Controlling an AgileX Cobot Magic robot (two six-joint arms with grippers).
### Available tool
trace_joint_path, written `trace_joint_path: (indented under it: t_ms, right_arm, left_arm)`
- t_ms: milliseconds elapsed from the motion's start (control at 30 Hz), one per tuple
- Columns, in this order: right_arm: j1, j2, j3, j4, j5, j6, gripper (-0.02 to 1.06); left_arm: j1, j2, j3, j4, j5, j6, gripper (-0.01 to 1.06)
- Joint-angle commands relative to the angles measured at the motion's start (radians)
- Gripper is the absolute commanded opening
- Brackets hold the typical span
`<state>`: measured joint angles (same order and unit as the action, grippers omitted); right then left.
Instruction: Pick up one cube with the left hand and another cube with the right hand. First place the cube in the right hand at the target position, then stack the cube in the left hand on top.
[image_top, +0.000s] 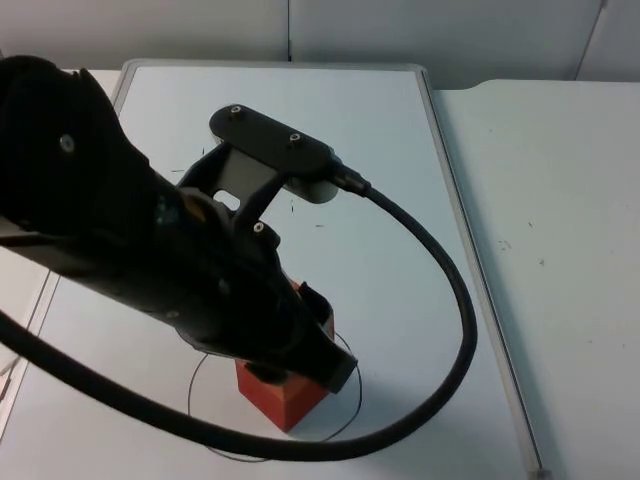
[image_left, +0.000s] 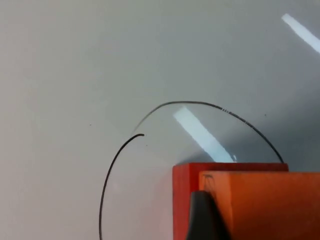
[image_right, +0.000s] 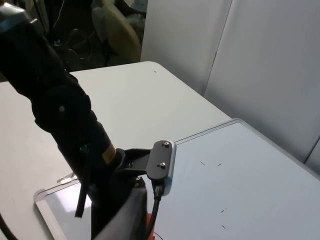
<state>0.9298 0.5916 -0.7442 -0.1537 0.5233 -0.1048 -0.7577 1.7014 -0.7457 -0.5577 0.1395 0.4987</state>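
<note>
Stacking is the step in hand, I judge. The left end effector (image_top: 300, 345) sits low over the drawn circle (image_top: 205, 365), pinching the upper cube (image_left: 260, 200) just above the lower cube (image_top: 285, 400), which rests on the whiteboard (image_top: 400, 200) inside that ring. Edges look offset in the left wrist view; square them, settle fully, then release straight up. No containers here. The right arm waits high, looking down at the table (image_right: 125, 90).
</note>
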Motion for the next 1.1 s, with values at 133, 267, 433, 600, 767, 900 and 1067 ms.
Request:
trace_joint_path:
  t_ms: [133, 267, 433, 600, 767, 900, 1067]
  right_arm:
    - [0.0, -0.008, 0.006, -0.002, -0.018, -0.007, 1.05]
    - [0.0, -0.008, 0.006, -0.002, -0.018, -0.007, 1.05]
    - [0.0, -0.008, 0.006, 0.0, -0.018, -0.007, 1.05]
    - [0.0, -0.008, 0.006, 0.001, -0.012, -0.007, 1.05]
    - [0.0, -0.008, 0.006, 0.005, -0.012, -0.007, 1.05]
    - [0.0, -0.008, 0.006, 0.012, -0.012, -0.007, 1.05]
    - [0.0, -0.008, 0.006, 0.012, -0.012, -0.007, 1.05]
  left_arm:
    - [-0.002, 0.013, 0.002, -0.01, -0.024, -0.005, 0.0]
    - [-0.002, 0.037, 0.002, -0.01, -0.024, -0.005, 0.11]
    - [-0.002, 0.037, 0.002, -0.012, -0.037, -0.012, 0.4]
    - [-0.002, 0.019, 0.002, -0.012, -0.004, -0.012, 0.67]
    - [-0.002, -0.039, 0.002, -0.012, 0.003, -0.012, 0.77]
    - [-0.002, -0.095, 0.002, -0.012, 0.013, -0.012, 0.77]
    - [-0.002, -0.254, -0.035, 0.023, 0.135, -0.011, 0.77]
